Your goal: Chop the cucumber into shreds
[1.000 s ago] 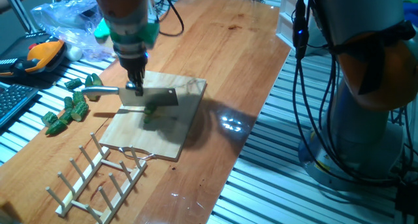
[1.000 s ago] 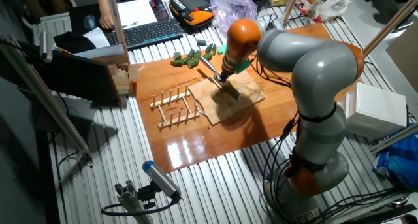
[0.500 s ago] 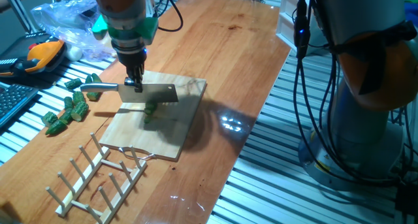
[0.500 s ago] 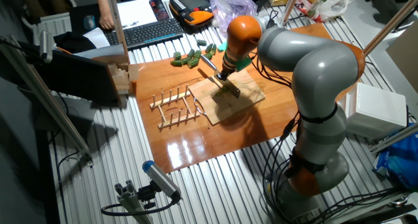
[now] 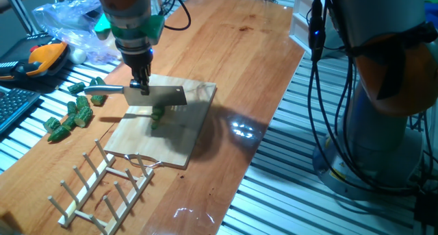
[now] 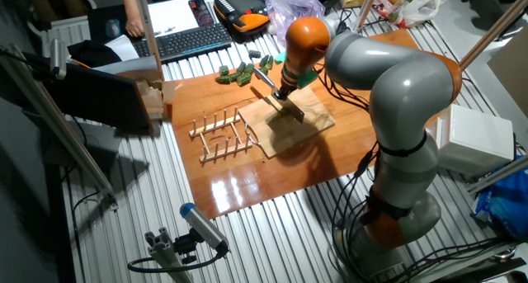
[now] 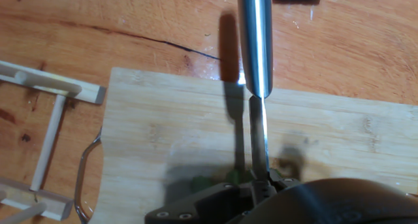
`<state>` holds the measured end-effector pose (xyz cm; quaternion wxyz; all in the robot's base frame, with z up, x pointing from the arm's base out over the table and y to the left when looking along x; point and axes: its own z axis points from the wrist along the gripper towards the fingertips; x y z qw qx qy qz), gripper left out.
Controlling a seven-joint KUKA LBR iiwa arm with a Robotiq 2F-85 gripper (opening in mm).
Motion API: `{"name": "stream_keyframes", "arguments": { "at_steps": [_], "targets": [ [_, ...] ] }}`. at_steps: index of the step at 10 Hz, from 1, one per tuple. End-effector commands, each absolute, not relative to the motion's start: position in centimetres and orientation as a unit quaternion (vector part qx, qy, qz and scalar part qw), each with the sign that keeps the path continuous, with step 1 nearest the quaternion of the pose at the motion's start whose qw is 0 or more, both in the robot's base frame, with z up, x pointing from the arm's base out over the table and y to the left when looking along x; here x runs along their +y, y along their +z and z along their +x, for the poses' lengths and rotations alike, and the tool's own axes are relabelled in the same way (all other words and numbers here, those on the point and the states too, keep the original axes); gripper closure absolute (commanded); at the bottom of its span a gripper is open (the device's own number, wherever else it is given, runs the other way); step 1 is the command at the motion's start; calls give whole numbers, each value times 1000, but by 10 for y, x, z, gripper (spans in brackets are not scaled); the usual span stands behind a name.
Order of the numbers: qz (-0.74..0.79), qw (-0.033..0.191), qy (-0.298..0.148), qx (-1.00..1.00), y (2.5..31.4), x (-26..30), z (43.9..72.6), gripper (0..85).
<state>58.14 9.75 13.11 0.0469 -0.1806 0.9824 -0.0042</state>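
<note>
In one fixed view, the two-finger black gripper (image 5: pixel 141 84) below a green-collared wrist is clenched on the spine of a steel rectangular cleaver (image 5: pixel 156 96), near the point where the blade meets its round metal handle (image 5: pixel 104 91). The blade hangs clear above the pale wooden cutting board (image 5: pixel 179 135), left of the frame's middle, with its shadow falling on the wood below. Under the blade's lower edge, on the board, lies the small dark green bumpy cucumber chunk (image 5: pixel 158 116) (only part of it shows past the steel). Whether any cut bits lie beside it cannot be told at this size.

At the left edge of the same view, a scattered group of dark green cucumber pieces (image 5: pixel 72 112) sits on the brown wooden tabletop (image 5: pixel 233 50), well apart from the board. A light wooden peg rack (image 5: pixel 102 187) lies in the lower left, just below the board's near edge.

The other fixed view shows the grey and orange arm (image 6: pixel 388 85) reaching from the right over the board (image 6: pixel 318 122), with the rack (image 6: pixel 221 134) to its left.

In the hand view, the handle (image 7: pixel 255 34) runs down from the top centre, the blade's thin spine (image 7: pixel 258 139) below it over the board (image 7: pixel 163 126).
</note>
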Motion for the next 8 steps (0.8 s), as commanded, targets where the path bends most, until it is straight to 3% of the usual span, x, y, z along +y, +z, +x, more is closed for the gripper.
{"name": "stream_keyframes", "arguments": {
  "at_steps": [1,8],
  "targets": [
    [-181,48,-5,982,130,97,581,850],
    [-188,69,6,980,99,85,581,850]
  ]
}}
